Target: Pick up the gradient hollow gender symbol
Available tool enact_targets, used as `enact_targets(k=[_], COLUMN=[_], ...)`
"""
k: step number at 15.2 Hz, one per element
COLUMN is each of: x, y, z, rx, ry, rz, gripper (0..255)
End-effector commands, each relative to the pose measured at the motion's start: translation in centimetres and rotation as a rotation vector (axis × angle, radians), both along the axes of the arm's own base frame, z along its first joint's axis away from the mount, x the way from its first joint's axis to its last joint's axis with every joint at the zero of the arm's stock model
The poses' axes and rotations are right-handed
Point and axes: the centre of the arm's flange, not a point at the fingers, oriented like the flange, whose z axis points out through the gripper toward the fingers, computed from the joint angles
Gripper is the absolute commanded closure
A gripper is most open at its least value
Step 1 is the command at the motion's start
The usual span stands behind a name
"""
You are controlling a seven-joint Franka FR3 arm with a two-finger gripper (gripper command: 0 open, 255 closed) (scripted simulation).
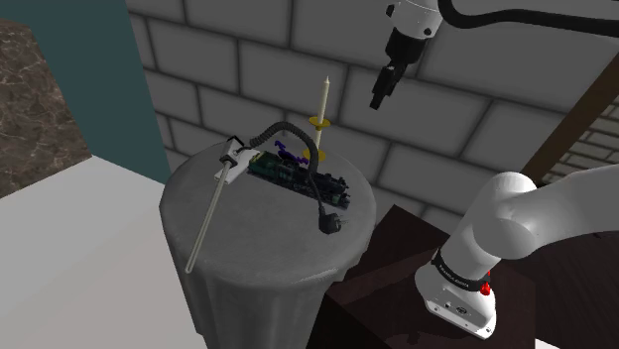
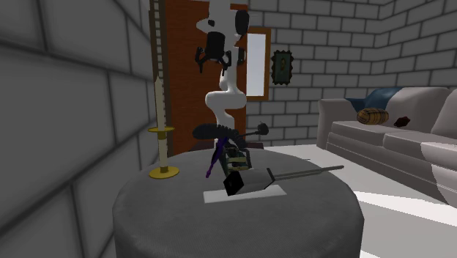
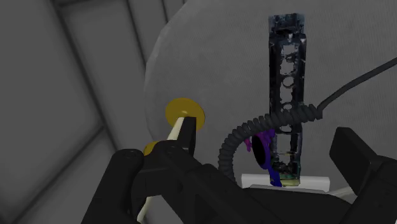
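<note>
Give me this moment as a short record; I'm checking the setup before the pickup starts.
target: purple-to-blue hollow symbol, on the round grey table, against the dark board
claw: claw open, empty, well above the table
cable: coiled black cable curving past the symbol
standing: pale taper on a yellow base
lying: long grey rod near the table edge

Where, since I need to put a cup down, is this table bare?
The widest bare cloth on the table lies between the rod and the plug, toward the shoulder view's lower edge. Its far half is crowded: board, cable, symbol and candle cluster there.
</note>
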Motion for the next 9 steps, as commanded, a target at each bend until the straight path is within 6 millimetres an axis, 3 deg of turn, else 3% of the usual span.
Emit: enact_targets(k=[1, 9], x=[0.0, 9.0], y=[0.0, 4.9], z=[0.0, -5.7], rx=[0.000, -0.100], ry=[0.000, 0.052], rz=[0.000, 0.031], gripper=[0, 0])
